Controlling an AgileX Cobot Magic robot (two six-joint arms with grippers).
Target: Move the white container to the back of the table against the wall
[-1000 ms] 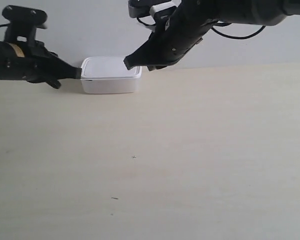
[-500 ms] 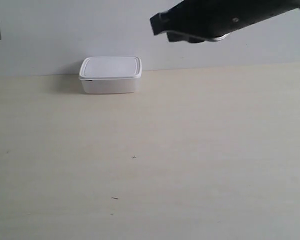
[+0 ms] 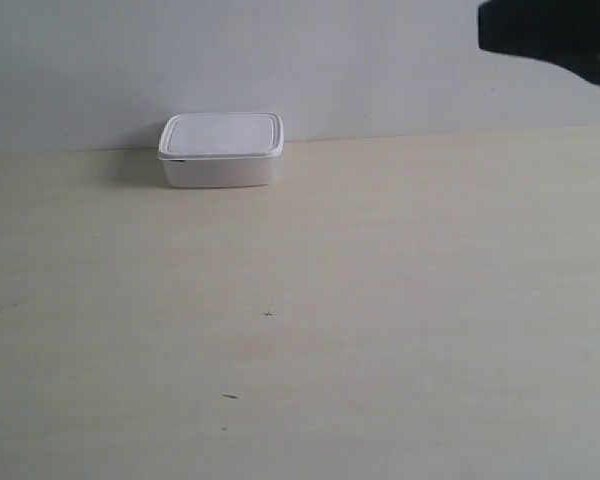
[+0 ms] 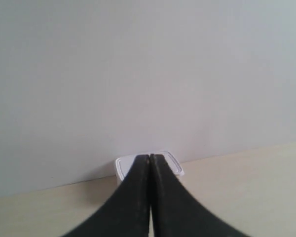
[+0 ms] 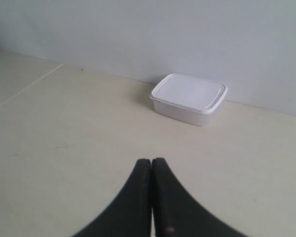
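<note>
The white container (image 3: 221, 149) with its flat rimmed lid stands on the cream table (image 3: 380, 300) at the back, touching or almost touching the pale wall (image 3: 310, 60). It also shows in the right wrist view as the white container (image 5: 189, 98), well ahead of my right gripper (image 5: 151, 161), which is shut and holds nothing. My left gripper (image 4: 149, 157) is shut too, empty, with the white container (image 4: 122, 166) partly hidden behind its fingertips. In the exterior view only a dark piece of the arm at the exterior view's right (image 3: 555, 35) shows, high up.
A few tiny dark specks (image 3: 268, 315) mark the table's middle and front. A table seam or edge (image 5: 24, 89) runs at one side in the right wrist view.
Both arms have drawn back from the container: the one at the exterior view's left has left the view, the other has gone up and to the right. The container has stayed put.
</note>
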